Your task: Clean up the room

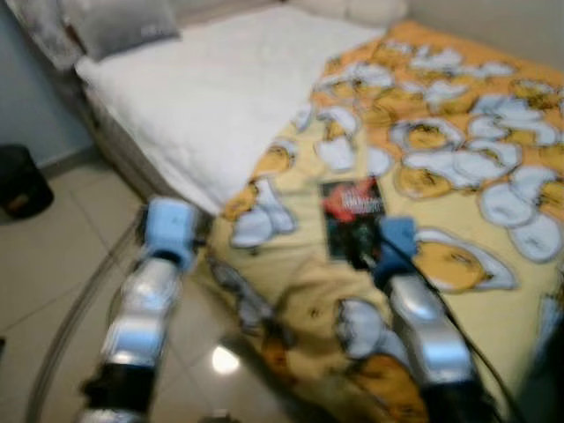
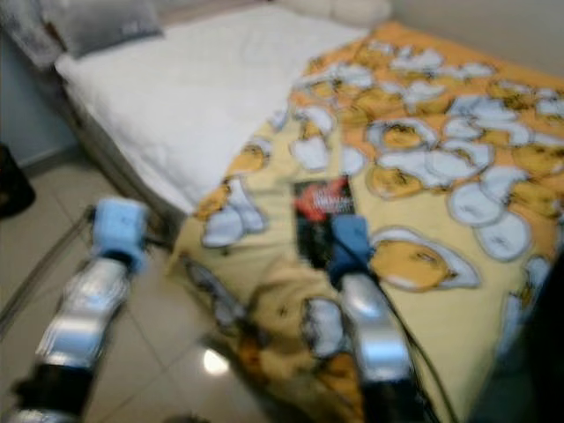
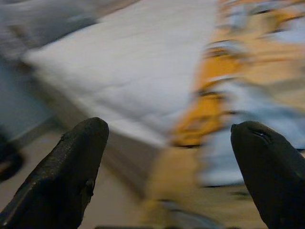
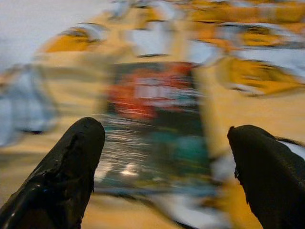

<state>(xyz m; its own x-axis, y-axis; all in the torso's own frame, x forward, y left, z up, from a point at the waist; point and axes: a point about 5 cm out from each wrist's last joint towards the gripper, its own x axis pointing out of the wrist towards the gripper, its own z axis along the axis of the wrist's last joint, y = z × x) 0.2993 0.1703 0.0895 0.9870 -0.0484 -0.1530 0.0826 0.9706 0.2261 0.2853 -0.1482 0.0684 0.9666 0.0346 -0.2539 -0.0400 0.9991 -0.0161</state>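
Right gripper (image 4: 162, 176) spread wide, both black fingers apart and empty, aimed straight at the dark book (image 4: 152, 129) with the red cover patch; poised just short of the book's near end, apparently lining up to pick it off the bed as one step of tidying. Right arm stretched forward over the crumpled near edge of the yellow duck-print blanket (image 1: 458, 159), wrist raised, well clear of the fabric. Book lying flat on that blanket, near the bed's near edge and close to the line where blanket gives way to bare white mattress (image 1: 211, 97); likely just left there, so an obvious thing to clear. Left gripper (image 3: 167, 162) likewise spread and holding nothing, facing the side edge of the mattress; left arm raised beside the bed over the tiled floor (image 1: 53, 264), seemingly waiting. Grey pillow (image 1: 119, 26) at the far corner of the mattress. Everything blurred, so cover details unreadable
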